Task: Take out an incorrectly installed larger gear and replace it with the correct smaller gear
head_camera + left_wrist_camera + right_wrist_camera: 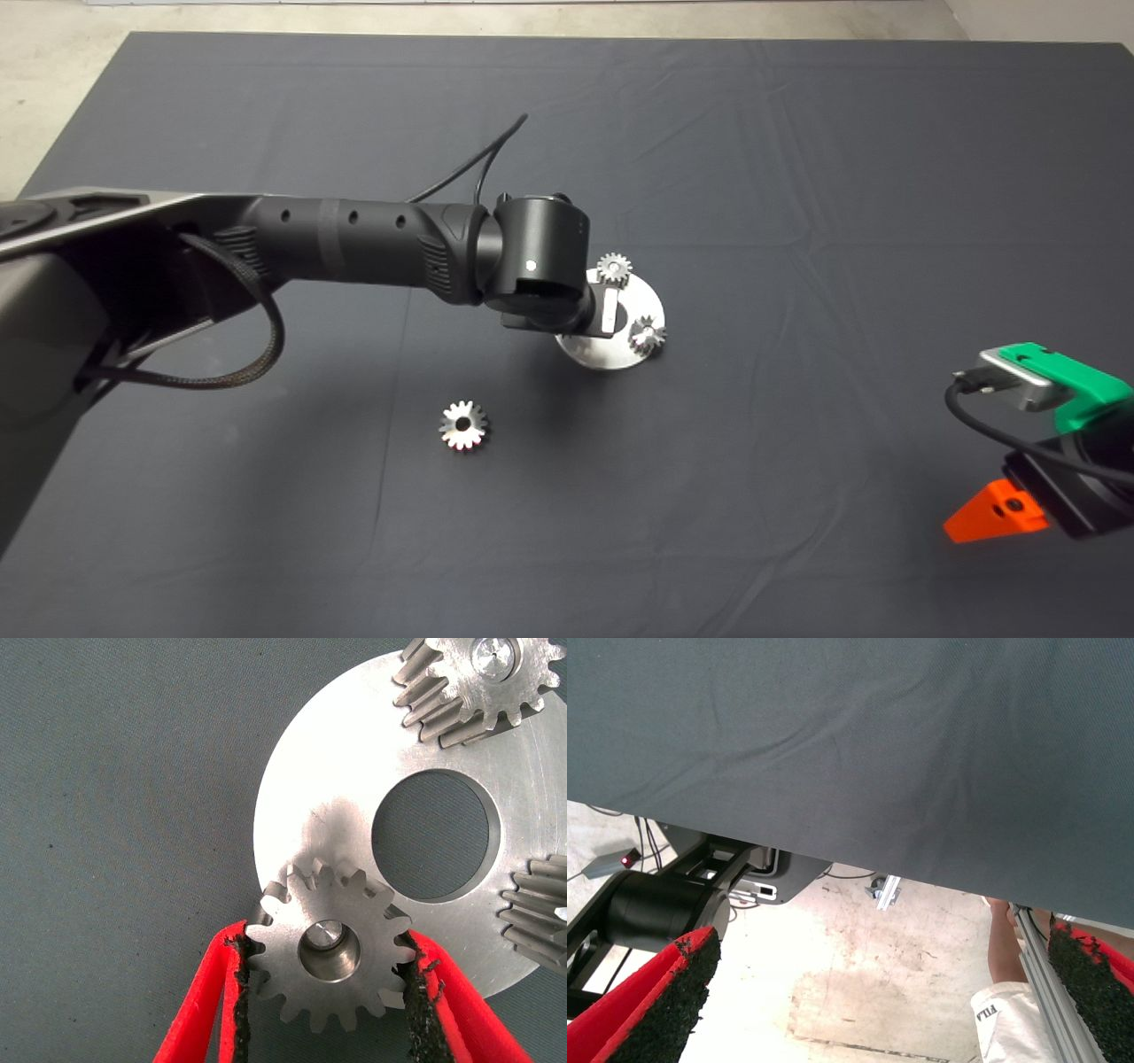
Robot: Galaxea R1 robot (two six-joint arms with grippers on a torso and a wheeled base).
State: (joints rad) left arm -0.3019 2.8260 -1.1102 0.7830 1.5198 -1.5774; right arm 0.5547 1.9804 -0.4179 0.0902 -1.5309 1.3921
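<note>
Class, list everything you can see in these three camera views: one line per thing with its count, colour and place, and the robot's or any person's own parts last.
larger gear: one, silver, lying alone on the mat, nearer the camera than the round plate.
smaller gear: one, silver, above a pin at the plate's edge, between the left fingers.
other small gears: two, silver, seated on the plate.
round plate: one, silver, central hole, mid-mat.
mat: one, dark grey, covering the table.
left gripper: red fingers closed on the smaller gear.
right gripper: green with red fingers, open, waiting at the mat's edge.
person's leg: one, on the floor beyond the mat.
</note>
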